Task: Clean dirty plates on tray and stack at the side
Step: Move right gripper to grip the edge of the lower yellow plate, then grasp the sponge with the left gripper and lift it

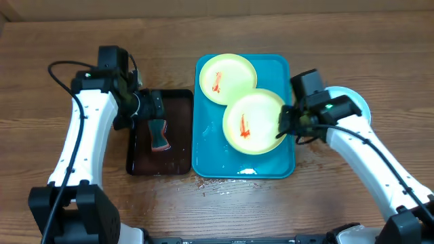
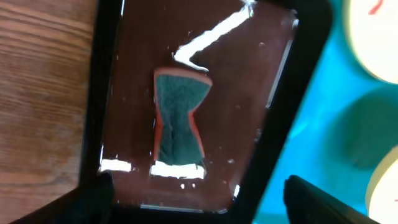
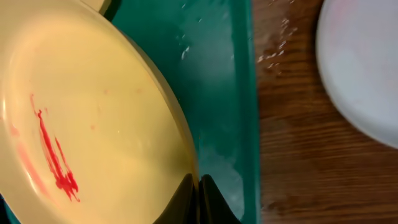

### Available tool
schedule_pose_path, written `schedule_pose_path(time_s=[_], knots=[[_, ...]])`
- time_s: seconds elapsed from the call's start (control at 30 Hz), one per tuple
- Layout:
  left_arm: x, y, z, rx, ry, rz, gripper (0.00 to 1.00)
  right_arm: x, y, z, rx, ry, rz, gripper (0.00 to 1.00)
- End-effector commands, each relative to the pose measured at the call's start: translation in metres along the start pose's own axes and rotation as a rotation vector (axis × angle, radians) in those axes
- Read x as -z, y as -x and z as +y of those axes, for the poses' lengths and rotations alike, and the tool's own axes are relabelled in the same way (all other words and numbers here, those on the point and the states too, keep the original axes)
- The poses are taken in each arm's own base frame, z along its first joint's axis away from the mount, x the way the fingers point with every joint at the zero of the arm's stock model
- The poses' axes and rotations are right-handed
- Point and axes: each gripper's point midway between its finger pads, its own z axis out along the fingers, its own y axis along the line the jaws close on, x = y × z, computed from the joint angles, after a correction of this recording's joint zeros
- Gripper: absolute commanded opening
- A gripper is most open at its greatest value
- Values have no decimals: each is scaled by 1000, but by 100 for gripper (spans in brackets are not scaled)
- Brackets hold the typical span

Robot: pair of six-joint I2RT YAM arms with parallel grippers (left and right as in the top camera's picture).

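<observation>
The nearer plate (image 1: 252, 122), smeared red, is held up above the blue tray (image 1: 207, 159), overlapping the farther plate (image 1: 227, 78). The right end effector (image 1: 285, 127) is clamped on its right rim. A pale plate (image 1: 357, 100) sits on the table (image 1: 41, 54) beside the tray. The left end effector (image 1: 156, 114), fingers apart, hangs over a sponge (image 1: 160, 135) in the black tray (image 1: 178, 156).

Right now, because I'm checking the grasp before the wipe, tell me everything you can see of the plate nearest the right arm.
The near plate is round, pale yellow-green and smooth like plastic, with a low rim. A red-orange smear streaks it near the middle. It is held up over the right part of the turquoise tray, its far edge overlapping the other plate. The right gripper has its fingers shut on the right rim, which looks raised off the tray.
</observation>
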Motion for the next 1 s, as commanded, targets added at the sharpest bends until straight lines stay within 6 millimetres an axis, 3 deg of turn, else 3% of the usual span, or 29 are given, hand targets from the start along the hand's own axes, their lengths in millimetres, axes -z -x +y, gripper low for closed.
schedule_pose_path(time_s=[0.0, 0.2, 0.27, 0.5, 0.53, 0.63, 0.77, 0.83, 0.93, 0.97], knots=[[-26, -11, 6, 6, 33, 19, 82, -9, -10, -1, -62, -3, 17, 4], [-69, -28, 17, 9, 108, 39, 72, -31, -24, -8, -59, -20, 60, 4], [-78, -31, 18, 4, 119, 63, 61, -37, -27, -7, -42, -15, 77, 4], [-117, -39, 26, 7, 154, 151, 5, -47, -30, -3, -1, 21, 82, 4], [-119, -40, 27, 8, 157, 160, 4, -47, -31, -3, -1, 20, 85, 4], [-117, -41, 26, 8, 157, 163, 4, -47, -32, -2, 25, 21, 86, 4], [-96, -30, 19, -9, 150, 151, 4, -47, -31, -2, 32, 22, 82, 4], [-85, -25, 16, -28, 146, 149, 19, -47, -30, -1, 32, 25, 79, 4], [-80, -21, 13, -30, 139, 146, 55, -47, -29, -1, 32, 27, 75, 4], [-81, -21, 13, -30, 139, 146, 58, -47, -29, 0, 33, 28, 72, 4]])
